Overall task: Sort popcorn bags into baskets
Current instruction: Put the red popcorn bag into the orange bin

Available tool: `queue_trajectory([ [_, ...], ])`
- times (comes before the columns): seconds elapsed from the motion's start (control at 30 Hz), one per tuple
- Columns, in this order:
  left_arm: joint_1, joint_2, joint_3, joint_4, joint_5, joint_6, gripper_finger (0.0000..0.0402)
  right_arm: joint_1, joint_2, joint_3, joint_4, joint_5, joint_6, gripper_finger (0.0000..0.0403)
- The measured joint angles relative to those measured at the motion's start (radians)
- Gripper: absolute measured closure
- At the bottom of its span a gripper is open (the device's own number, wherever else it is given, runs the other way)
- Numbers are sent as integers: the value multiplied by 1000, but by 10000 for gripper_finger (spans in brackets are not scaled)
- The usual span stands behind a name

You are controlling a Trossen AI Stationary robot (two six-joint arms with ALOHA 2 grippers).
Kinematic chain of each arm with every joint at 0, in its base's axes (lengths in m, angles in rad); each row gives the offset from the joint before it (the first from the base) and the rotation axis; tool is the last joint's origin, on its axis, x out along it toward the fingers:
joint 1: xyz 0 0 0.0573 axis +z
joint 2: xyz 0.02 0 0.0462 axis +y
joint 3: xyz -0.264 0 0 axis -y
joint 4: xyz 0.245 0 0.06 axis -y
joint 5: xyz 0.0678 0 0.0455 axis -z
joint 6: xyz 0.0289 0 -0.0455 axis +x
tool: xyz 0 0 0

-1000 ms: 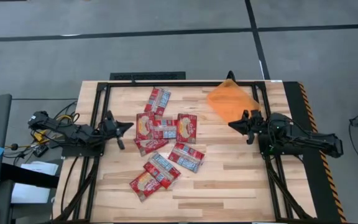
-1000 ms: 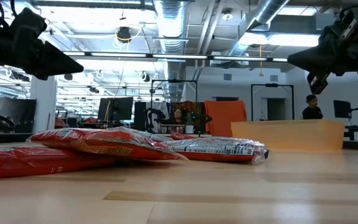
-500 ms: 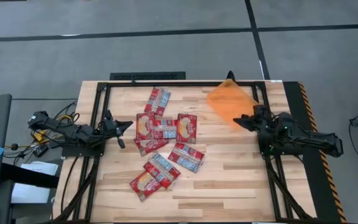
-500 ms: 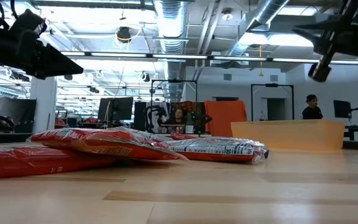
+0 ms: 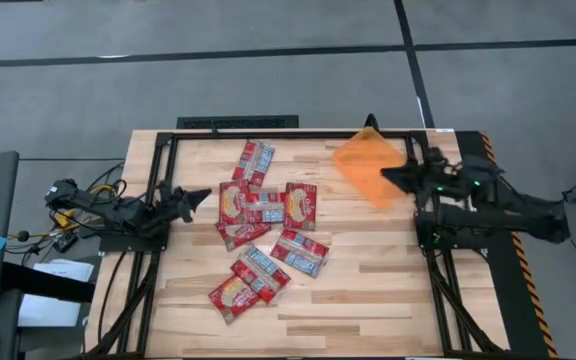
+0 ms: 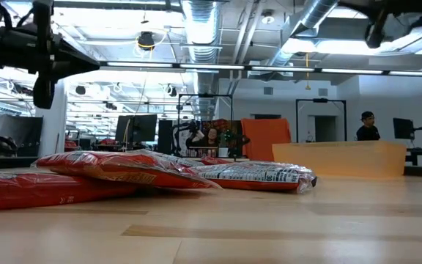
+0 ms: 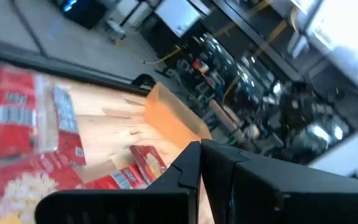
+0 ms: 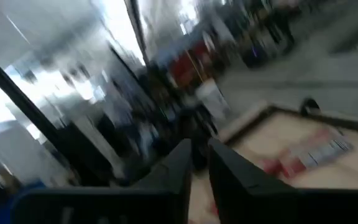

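Observation:
Several red popcorn bags (image 5: 263, 215) lie flat on the wooden table's middle, some overlapping; they also show in the low view (image 6: 123, 169) and the left wrist view (image 7: 17, 112). The orange basket (image 5: 366, 162) rests at the table's far right, also visible in the low view (image 6: 339, 159) and the left wrist view (image 7: 173, 121). My left gripper (image 5: 200, 195) hovers level at the table's left side, shut and empty, its tips together (image 7: 199, 144). My right gripper (image 5: 388, 177) is raised high beside the basket's near right edge, pointing at the bags, with a narrow gap between its fingers (image 8: 199, 146) and nothing in it.
A black metal frame (image 5: 288, 133) runs around the table's far edge and down both sides by the arm bases. Cables (image 5: 78, 200) lie off the table's left. Bare wood lies along the near edge (image 5: 368, 300). A person (image 6: 367, 126) stands far off in the room.
My right gripper has risen well above the table, climbing to the top edge of the low view, while still pointing level toward the bags. My left gripper has rolled about its own axis where it hovers. The bags and the basket have not moved.

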Motion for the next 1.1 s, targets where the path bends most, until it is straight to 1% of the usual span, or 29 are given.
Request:
queue_trajectory([
  [0.13,0,0,0,-15,-37,-95,401,52,198,91,-110,-4,-70,263],
  [0.23,0,0,0,-21,-48,-106,401,104,341,136,-107,-5,-110,216],
  [0.37,0,0,0,-18,-8,-121,401,174,511,174,-117,-10,-111,157],
  [0.43,0,0,0,-11,-2,-123,397,214,587,186,-112,-10,-91,138],
  [0.5,0,0,2,-1,29,-121,383,253,656,190,-114,-10,-64,125],
  [0.6,0,1,19,0,116,-91,346,304,764,193,-104,-8,-23,116],
  [0.73,0,0,45,99,209,-29,277,350,903,193,-95,0,21,116],
  [0.83,0,0,77,110,222,22,222,359,1001,193,-71,0,45,116],
  [0.93,0,0,109,98,204,48,176,359,1090,218,-71,0,55,116],
  [1.0,0,0,119,95,197,61,153,358,1144,252,-79,0,42,116],
  [1.1,0,0,127,98,193,63,134,358,1225,318,-102,6,-2,116],
])
